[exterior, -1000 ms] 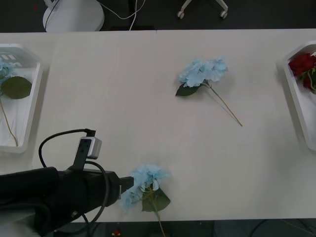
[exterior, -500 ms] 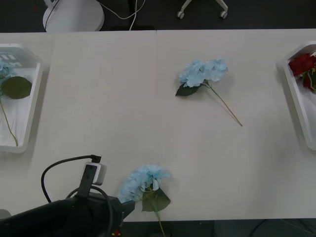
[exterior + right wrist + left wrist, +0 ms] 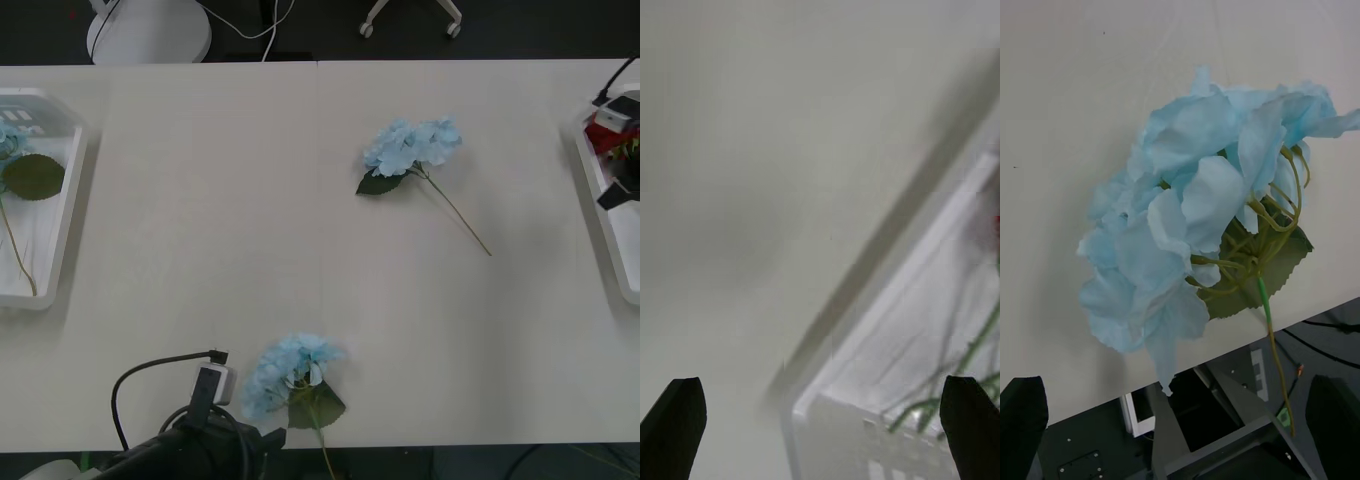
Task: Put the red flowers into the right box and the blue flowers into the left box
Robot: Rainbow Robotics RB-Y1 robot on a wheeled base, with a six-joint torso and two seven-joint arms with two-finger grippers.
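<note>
The table (image 3: pixel 200 200) is the landmark here. At its left end lies the left box (image 3: pixel 62 240), with one blue flower's leaf and stem inside. At its right end lies the right box (image 3: pixel 598 205), holding red flowers (image 3: pixel 628 152). Two blue flowers lie on the table: one (image 3: pixel 412 146) between the boxes, toward the far side, and the other (image 3: pixel 290 372) at the near edge, its stem hanging over the edge. The left gripper (image 3: pixel 1176 427) is at the table's near edge, just beside this flower, fingers spread wide and holding nothing. The right gripper (image 3: pixel 824 431) hovers over the right box, fingers also wide apart and empty.
</note>
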